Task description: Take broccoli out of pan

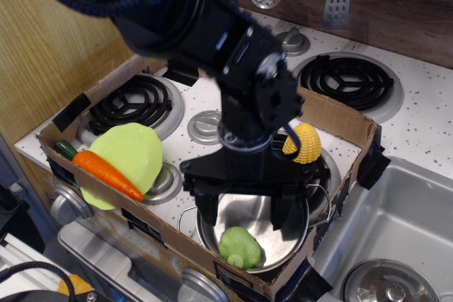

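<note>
The broccoli [241, 247] is a lumpy light-green toy lying at the near edge inside the shiny steel pan [290, 242]. The pan sits on the front right burner inside a cardboard tray. My black gripper [244, 216] hangs open over the pan, its two fingers pointing down inside the rim just behind and above the broccoli. It holds nothing. The arm covers the back half of the pan.
A cardboard tray wall [141, 228] runs along the front. A lime-green plate [131, 153] with an orange carrot [106, 173] lies at the left. Yellow corn [304, 143] sits behind the pan. A sink [403, 231] is at the right. A grey burner cap [202, 125] lies mid-tray.
</note>
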Robot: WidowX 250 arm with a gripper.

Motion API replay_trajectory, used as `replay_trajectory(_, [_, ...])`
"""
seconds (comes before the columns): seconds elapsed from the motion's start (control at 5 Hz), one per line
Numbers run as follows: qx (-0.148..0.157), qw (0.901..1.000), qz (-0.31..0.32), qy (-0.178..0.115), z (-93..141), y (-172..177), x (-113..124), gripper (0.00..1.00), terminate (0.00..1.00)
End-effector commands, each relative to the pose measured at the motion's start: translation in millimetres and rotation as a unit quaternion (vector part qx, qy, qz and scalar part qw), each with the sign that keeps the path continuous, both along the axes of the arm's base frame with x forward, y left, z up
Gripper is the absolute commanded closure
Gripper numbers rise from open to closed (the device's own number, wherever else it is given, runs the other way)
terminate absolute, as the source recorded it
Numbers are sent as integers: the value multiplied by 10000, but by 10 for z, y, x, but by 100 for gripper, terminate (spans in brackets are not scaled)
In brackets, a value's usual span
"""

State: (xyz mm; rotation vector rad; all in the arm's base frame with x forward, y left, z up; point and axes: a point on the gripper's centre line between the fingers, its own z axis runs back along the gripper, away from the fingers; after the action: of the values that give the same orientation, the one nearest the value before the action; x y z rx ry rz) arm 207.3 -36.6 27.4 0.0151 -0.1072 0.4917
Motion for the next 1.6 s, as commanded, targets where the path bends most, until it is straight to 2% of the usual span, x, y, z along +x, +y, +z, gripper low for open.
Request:
replay_trajectory(0.0, [-77, 9997, 38, -236, -172, 1, -4, 0, 0])
replay_trajectory(0.6, [-323, 9992, 139, -162, -246, -130, -171, 0, 0])
replay_trajectory(0.8, [-336, 9994, 92, -75, -241, -133, -182, 100, 0])
replay_trajectory(1.0, [-316, 9995, -44, -1, -168, -101, -101, 100, 0])
replay_trajectory(1.2, [-144, 9999, -52, 13, 130, -29, 54, 100, 0])
replay_trajectory(1.4, [-101, 9997, -104, 183, 489, 93, 277, 100, 0])
